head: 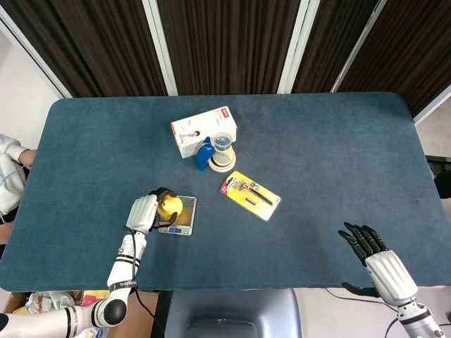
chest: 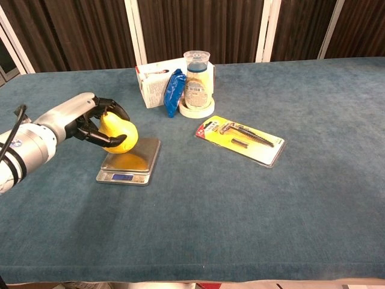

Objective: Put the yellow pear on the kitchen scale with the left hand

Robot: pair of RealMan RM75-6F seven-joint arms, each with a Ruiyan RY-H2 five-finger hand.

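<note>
Your left hand point(chest: 84, 123) has its dark fingers point(chest: 107, 139) wrapped around the pear point(chest: 118, 133), holding it. The pear is smooth, bright yellow and glossy, its narrow end turned up and toward the hand, its rounded end toward the scale point(chest: 129, 160). It sits on the side of your palm that faces the scale, with fingers curling over its top and under its lower edge. In the chest view it hangs just above the scale's left rear corner, and its yellow reflection shows on the shiny metal plate; whether it touches the plate you cannot tell. From the head view the pear point(head: 169, 205) overlaps the scale's point(head: 180, 218) left edge, with the hand point(head: 144, 213) just left of it.

Behind the scale stand a white box point(chest: 159, 81), a blue pouch point(chest: 175, 91) and a lidded jar point(chest: 197, 83). To the right of the scale lies a yellow tool pack point(chest: 240, 139). Far right of the scale, at the table's point(head: 331, 162) near edge, your right hand point(head: 375, 255) holds nothing, its fingers straight and slightly spread.
</note>
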